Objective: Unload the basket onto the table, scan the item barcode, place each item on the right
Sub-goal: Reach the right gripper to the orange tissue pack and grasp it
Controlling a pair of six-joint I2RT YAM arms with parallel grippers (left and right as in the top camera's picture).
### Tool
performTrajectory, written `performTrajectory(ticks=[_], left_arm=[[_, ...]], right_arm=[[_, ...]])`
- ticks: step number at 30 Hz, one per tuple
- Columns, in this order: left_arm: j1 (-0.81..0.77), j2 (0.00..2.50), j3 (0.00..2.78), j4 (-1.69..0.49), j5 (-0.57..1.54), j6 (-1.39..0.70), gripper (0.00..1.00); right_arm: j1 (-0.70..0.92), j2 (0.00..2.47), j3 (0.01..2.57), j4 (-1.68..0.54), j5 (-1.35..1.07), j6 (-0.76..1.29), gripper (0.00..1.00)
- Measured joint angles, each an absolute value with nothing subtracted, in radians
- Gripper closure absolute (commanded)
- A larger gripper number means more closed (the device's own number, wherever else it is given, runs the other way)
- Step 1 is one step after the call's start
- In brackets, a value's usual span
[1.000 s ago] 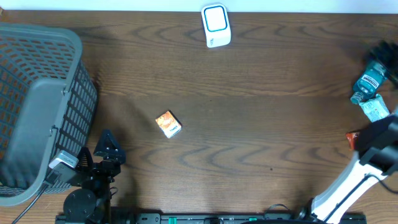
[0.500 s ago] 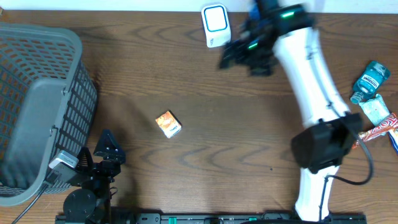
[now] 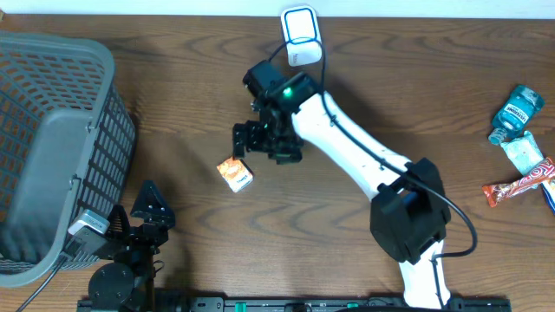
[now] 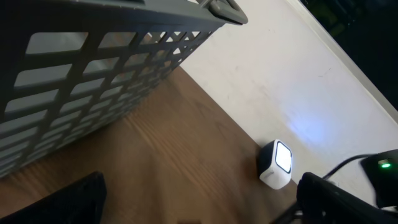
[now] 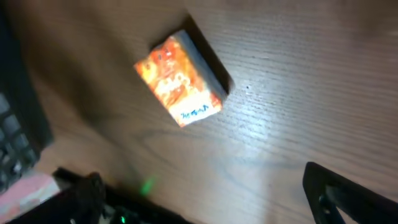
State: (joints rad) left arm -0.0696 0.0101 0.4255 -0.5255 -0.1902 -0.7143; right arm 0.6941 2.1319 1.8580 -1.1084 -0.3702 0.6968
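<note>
The small orange box (image 3: 234, 173) lies flat on the desk (image 3: 347, 234), left of centre and well apart from the white scanner (image 3: 301, 36), which stands at the far edge. The right hand (image 5: 202, 177) hovers just over the box with its fingers spread wide. In the wrist view the box sits ahead of the fingertips, not between them, and neither finger touches it. The left hand (image 4: 202, 183) rests near the front edge beside the grey basket (image 3: 52, 130), also wide and holding nothing.

The task looks well under way. The reach to the box seems about done, but nothing is gripped or lifted. What is left is to close on the box, raise it, carry it to the scanner and turn the coded face to its window. No barcode shows on the faces in view, so it may be underneath. A bottle (image 3: 518, 111) and a wrapped bar (image 3: 519, 182) lie at the right edge.
</note>
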Motion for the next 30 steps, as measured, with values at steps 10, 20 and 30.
performTrajectory(ticks=[10,20,30], left_arm=[[-0.070,0.010,0.426,-0.526,-0.190,-0.714,0.02],[-0.070,0.010,0.426,-0.526,-0.190,-0.714,0.02],[-0.069,0.010,0.426,-0.526,-0.190,-0.714,0.02]], right_arm=[[0.748,2.132,1.631,-0.767,-0.348,0.936,0.21],[0.777,2.133,1.502,-0.608,-0.329,1.163,0.33],[0.805,2.131,1.478,-0.550,-0.227,1.291,0.58]])
